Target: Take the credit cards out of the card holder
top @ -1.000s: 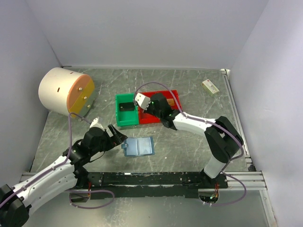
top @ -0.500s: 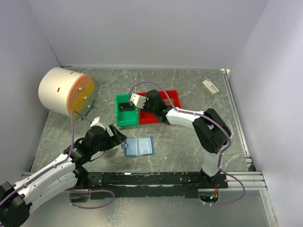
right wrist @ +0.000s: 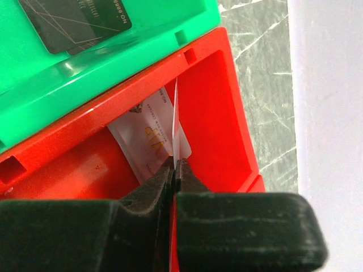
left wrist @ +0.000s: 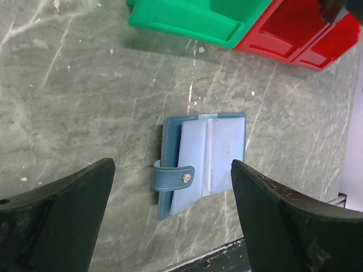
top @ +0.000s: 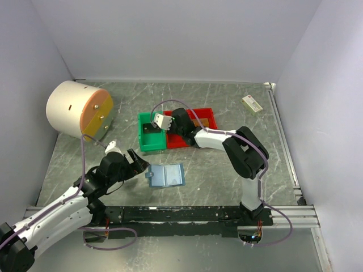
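Right gripper (right wrist: 176, 165) is pressed together on a thin card (right wrist: 177, 119). It holds the card edge-on and upright over the red bin (right wrist: 227, 124), just beside the wall shared with the green bin (right wrist: 170, 34). Below it a white card (right wrist: 148, 140) with print lies flat on the red bin's floor, and a dark card (right wrist: 74, 22) lies in the green bin. Compared with a second ago, this arm has swung leftward. Its wrist was over the red bin then and now sits nearer the seam between the two bins. Its elbow has drawn in from the right side of the table (top: 215, 181) toward the centre. The pinch is the same as it was a second ago.

Left gripper (left wrist: 173, 164) is spread wide, low and just left of the holder (left wrist: 210, 164) in the top view, touching nothing. It has backed off slightly toward its base since the earlier frame, with the jaws equally wide. The holder lies open and flat on the table in front of the bins, apart from them, in the same spot as before. Its strap (left wrist: 170, 178) with a snap sticks out on the side nearest the left gripper, and its pale inner sleeves face up.
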Tool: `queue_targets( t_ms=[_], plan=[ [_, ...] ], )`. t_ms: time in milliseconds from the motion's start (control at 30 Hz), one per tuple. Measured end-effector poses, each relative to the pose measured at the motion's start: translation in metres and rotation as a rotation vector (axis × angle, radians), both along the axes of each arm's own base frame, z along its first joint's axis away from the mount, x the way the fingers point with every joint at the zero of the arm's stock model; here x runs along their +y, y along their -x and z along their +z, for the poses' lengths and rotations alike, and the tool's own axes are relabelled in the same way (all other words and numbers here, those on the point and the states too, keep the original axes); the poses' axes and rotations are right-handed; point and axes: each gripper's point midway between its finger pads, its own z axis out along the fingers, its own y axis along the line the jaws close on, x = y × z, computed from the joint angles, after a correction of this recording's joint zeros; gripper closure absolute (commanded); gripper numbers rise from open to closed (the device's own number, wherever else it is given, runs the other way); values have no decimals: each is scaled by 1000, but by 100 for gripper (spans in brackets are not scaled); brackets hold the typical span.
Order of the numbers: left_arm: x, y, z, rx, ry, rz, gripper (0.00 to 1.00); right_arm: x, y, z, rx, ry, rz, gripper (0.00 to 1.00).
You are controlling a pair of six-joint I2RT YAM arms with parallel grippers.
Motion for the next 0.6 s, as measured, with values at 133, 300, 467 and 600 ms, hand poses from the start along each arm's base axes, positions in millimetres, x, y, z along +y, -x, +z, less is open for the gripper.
queue_targets(
  t_ms=[133, 300, 467, 600],
  plan=[
    [1, -1, 4, -18, 8, 9, 5, 1, -1, -10, 5, 16, 4, 97],
    [2, -2, 8, -28, 17, 19, 5, 0, -2, -11, -2, 29, 4, 90],
    [1, -3, 11, -37, 29, 22, 6, -2, -3, -11, -8, 37, 0, 80],
    [1, -4, 8, -30, 27, 22, 6, -3, -3, -11, -5, 39, -1, 78]
  ],
)
